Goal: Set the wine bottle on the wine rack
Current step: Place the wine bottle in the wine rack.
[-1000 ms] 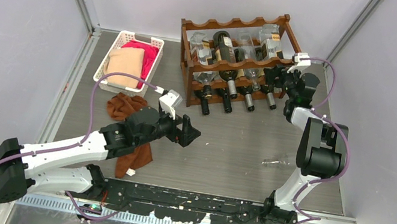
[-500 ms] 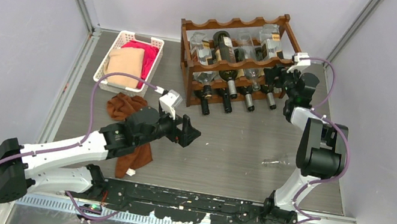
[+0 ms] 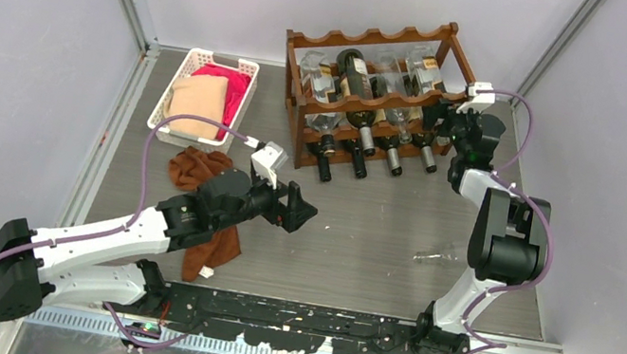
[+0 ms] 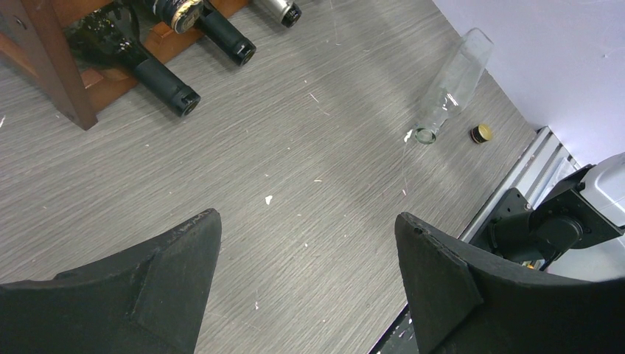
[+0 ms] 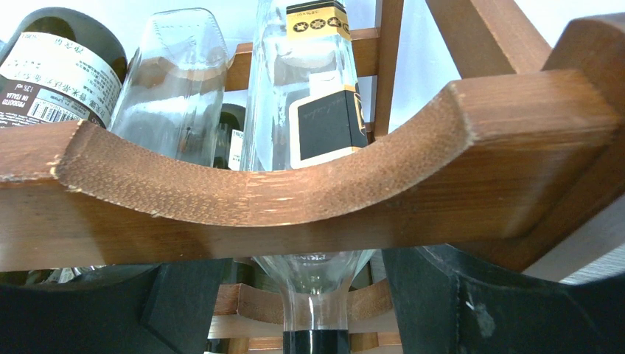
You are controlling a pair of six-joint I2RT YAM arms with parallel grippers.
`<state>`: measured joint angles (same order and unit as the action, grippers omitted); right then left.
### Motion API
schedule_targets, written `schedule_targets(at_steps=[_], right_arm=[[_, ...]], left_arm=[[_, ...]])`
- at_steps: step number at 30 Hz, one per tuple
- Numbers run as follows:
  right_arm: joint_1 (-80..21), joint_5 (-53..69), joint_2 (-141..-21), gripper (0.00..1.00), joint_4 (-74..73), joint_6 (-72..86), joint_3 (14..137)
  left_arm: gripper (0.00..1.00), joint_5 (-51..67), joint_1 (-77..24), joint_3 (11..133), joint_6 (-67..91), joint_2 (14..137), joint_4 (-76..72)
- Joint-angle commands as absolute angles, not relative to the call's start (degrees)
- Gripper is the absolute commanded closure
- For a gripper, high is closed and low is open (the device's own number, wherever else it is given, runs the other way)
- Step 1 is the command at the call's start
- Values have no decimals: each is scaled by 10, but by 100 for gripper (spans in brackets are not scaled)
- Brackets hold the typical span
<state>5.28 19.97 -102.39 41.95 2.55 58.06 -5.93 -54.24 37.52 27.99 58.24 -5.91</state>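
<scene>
Wooden wine rack (image 3: 371, 100) at far centre is carrying the clear wine bottle (image 5: 309, 96) in its rightmost upper slot. Right gripper (image 5: 317, 302) is sitting open on either side of the bottle's neck, not touching it. Left gripper (image 4: 309, 287) is hovering open, empty, over the table (image 4: 295, 169).

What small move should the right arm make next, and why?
Probably draw the right end effector straight back from the wine rack. The clear bottle already lies in the rack's scalloped rail, and both fingers stand clear of its neck, so nothing seems gripped.
</scene>
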Motion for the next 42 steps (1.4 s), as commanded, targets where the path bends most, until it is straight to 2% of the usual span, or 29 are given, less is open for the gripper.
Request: schedule_targets(at_steps=[1,7,13,28,31,35,38,42], right_arm=[[54,180,-988,21,466,18,594],[54,187,-977,20,471,20,586],[54,193,-938,16,459,13,567],[60,255,-799,16,313,-35,496],[66,285,-757,15,226,-48,499],[86,358,-741,13,-20,-73,590],[94,402,-714,12,-193,-119,641],[99,415,-660,10,-384,-192,678]], left_arm=[[13,-54,-539,399,271,570,-98],[13,-54,-539,399,271,565,-95],[13,-52,-539,397,274,554,-95],[12,-46,-539,374,281,507,-101],[12,-41,-539,365,281,494,-103],[9,-29,-539,352,276,473,-106],[1,-21,-539,341,275,456,-112],[0,-4,-539,318,281,437,-128]])
